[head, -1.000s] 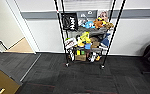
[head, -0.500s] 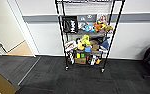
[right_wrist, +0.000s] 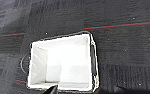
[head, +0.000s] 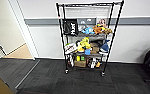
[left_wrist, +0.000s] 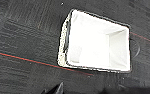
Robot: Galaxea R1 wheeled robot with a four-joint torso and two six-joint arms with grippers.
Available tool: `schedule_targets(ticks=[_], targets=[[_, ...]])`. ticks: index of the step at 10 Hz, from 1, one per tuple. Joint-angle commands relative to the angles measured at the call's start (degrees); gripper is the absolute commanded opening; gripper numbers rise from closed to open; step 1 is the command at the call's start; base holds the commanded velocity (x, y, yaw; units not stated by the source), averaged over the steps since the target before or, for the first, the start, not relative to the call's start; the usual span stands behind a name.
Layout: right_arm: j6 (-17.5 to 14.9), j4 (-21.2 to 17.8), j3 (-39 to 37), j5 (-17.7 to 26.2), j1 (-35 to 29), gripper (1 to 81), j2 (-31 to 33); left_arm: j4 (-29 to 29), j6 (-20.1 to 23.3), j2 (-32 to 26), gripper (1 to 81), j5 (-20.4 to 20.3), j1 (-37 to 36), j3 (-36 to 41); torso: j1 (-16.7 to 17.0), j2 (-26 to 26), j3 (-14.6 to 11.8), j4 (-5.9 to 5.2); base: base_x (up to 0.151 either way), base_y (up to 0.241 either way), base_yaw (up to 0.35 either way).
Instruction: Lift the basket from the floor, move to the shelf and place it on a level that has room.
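In the head view the shelf stands on the floor against a pale wall, its wheels on the dark carpet. Its top level is bare wire, while the tiers below it hold a black bag, soft toys and boxes. To the left of the shelf a doorway opens onto tan flooring. In the left wrist view the basket sits upright on the carpet, its white inside showing within a dark rim, and a thin red line on the carpet runs up to the basket's corner. In the right wrist view the same basket lies on the carpet, with a red line just beyond its far side. Both grippers are released.
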State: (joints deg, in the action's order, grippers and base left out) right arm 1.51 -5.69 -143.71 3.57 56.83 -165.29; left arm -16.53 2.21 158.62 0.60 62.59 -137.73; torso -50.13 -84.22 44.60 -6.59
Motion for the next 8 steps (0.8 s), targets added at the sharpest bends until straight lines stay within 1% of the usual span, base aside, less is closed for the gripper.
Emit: schedule_targets(ticks=[1, 3, 5, 7, 8], targets=[[0.07, -1.07, 0.29, 2.76, -5.54, 81.1, 0.38, -0.43, -0.01, -1.02, 81.1, 5.03, -6.20, -0.17, -3.51, -5.47, 0.00, 0.00, 0.000, 0.000, 0.000], [0.07, -1.07, 0.29, 2.76, -5.63, 81.1, 0.29, -0.43, -0.01, -1.02, 81.1, 5.03, -6.11, -0.26, -5.98, -9.38, 0.00, 0.00, 0.000, 0.000, 0.000], [0.07, -1.69, 0.29, 2.67, -5.54, 81.1, 0.29, -0.43, -0.01, -1.11, 81.1, 5.03, -6.64, -0.26, -8.43, -13.29, 4.96, 0.00, 0.000, 0.000, 0.000], [0.07, -2.13, -0.41, 2.76, -5.28, 81.1, 0.29, -0.26, -0.01, -0.94, 81.1, 5.11, -6.81, -0.17, -10.25, -16.24, 6.63, 0.00, 0.000, 0.000, 0.000], [0.07, -2.22, -0.41, 2.76, -5.28, 81.1, 0.29, -0.17, -0.01, -0.94, 81.1, 5.03, -6.82, -0.17, -11.26, -17.81, 8.12, 0.00, 0.000, 0.000, 0.000]])
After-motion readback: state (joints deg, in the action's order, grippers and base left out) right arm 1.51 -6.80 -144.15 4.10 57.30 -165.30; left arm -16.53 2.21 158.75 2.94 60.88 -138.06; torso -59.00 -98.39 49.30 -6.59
